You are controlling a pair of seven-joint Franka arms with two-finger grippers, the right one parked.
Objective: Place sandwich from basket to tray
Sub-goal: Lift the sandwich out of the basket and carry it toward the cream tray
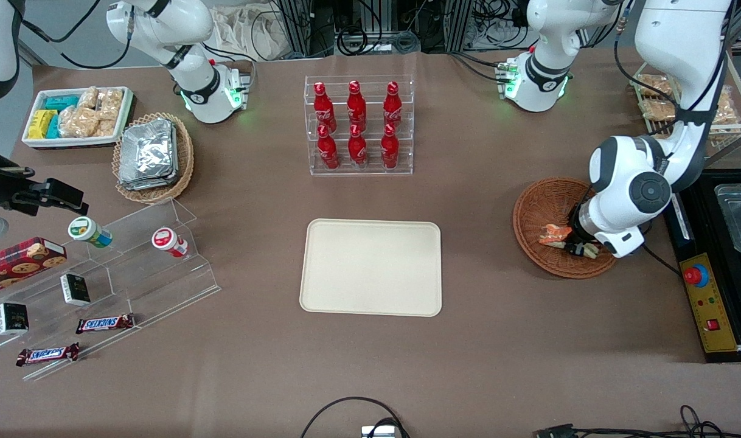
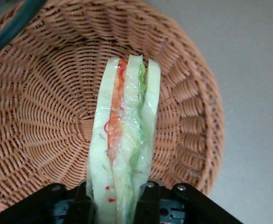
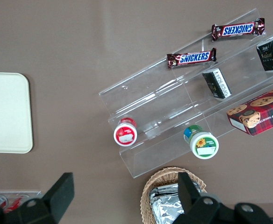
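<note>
We see a brown table cover [image 1: 480, 365] filling the front view, with loose black cables [image 1: 352, 413] at its nearest edge. Taking the cream tray [image 1: 371, 267] as our landmark: it lies flat, nearer the front camera than the clear rack of red cola bottles [image 1: 358, 125]. Toward the working arm's end from the tray sits the round reddish-brown wicker basket [image 1: 544, 207], well apart from it. The gripper [image 1: 580, 246] is down inside that basket, and its fingers [image 2: 148, 198] are clamped on the wrapped sandwich [image 2: 125, 140], one on each flat side. Toward the parked arm's end from the tray stands a stepped clear display [image 1: 133, 274] with Snickers bars [image 1: 104, 323], and farther away a tan basket of foil packets [image 1: 153, 157]. Farther than the bottle rack, cable bundles hang along the table's edge.

Only the left wrist view shows the sandwich edge-on, with orange and green layers under plastic film; the front view shows just an orange end and, on the gripper's other side, pale bread with green.
</note>
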